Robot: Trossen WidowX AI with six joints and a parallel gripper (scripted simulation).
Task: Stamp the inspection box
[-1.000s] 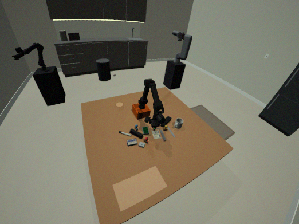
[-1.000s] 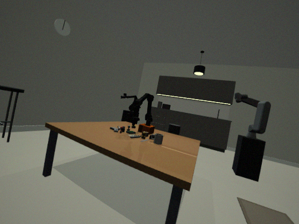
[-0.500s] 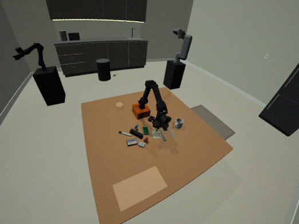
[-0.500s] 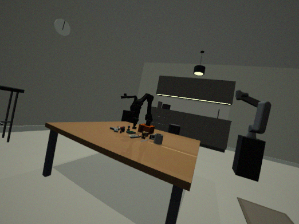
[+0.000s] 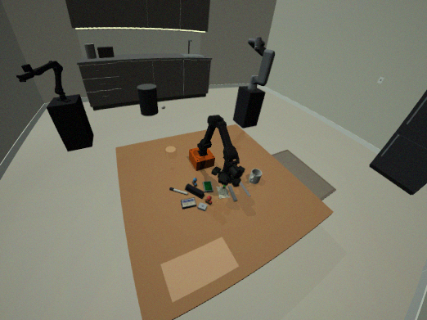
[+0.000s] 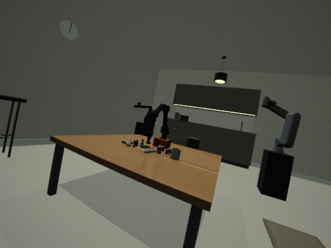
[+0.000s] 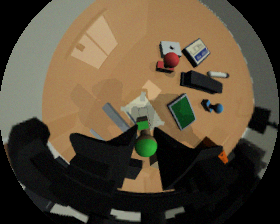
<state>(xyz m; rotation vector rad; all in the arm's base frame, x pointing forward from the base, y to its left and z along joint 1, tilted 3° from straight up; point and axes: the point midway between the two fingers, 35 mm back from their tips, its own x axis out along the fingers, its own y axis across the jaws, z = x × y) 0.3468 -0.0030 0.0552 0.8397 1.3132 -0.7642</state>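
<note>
The gripper (image 7: pixel 145 150) pinches the green stamp (image 7: pixel 146 145); its base hides part of the card (image 7: pixel 139 111) just beyond the jaws, print unreadable.

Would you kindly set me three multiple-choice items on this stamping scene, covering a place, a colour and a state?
1. Where is the held stamp?
A. above the card
B. on the green ink pad
C. inside the mug

2. What colour is its knob?
A. red
B. green
C. blue

3. The gripper is:
A. wide open
B. shut on nothing
C. shut on the stamp

Answers: 1 A, the wrist view shows the card directly beneath it; 2 B, a green ball shows between the fingers; 3 C, the fingers clamp the stamp.
</note>
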